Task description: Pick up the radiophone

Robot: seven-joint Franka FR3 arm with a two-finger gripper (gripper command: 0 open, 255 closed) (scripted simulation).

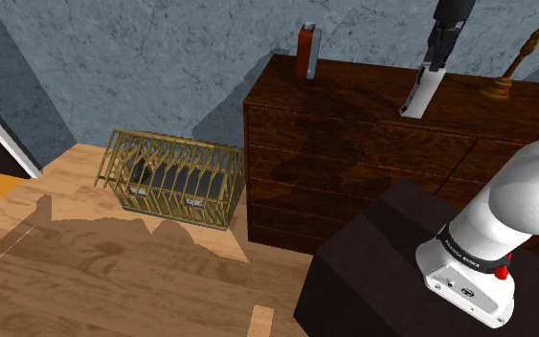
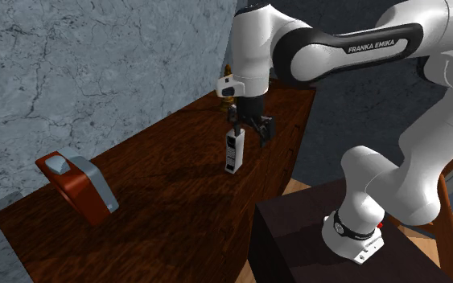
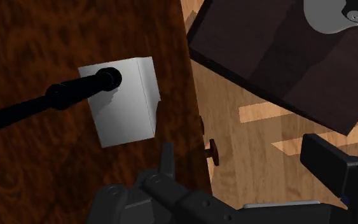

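The white, box-shaped radiophone (image 2: 232, 154) with a dark keypad stands on end on the top of the dark brown wooden dresser (image 2: 160, 201), close to the front edge. Its thin black antenna (image 3: 56, 95) rises toward the hand. Standing this way, its narrow flat sides are offered to a grasp from above, but it also looks easy to topple if nudged. The all-black end effector (image 2: 251, 127) hangs just over it, released, with its two fingers spread wide and nothing between them. In the wrist view the phone's body lies outside the nearer finger, not inside the gap, and the hand straddles the dresser's front edge. The hand probably has to shift inward over the dresser top before it lowers and closes. Two other things share the dresser top, both well apart from the phone. One is a red-brown rounded block with a grey face (image 2: 76, 189) near one end, and the other is a small brass-coloured turned ornament (image 1: 511, 72) near the wall. The one container here is a pale slatted cage (image 1: 214, 187) on the wooden floor (image 1: 114, 278) beside the dresser. A dark shape sits inside it behind the bars, but I cannot tell what it is. The arm's stand, a dark box (image 1: 372, 258), sits in front of the dresser.
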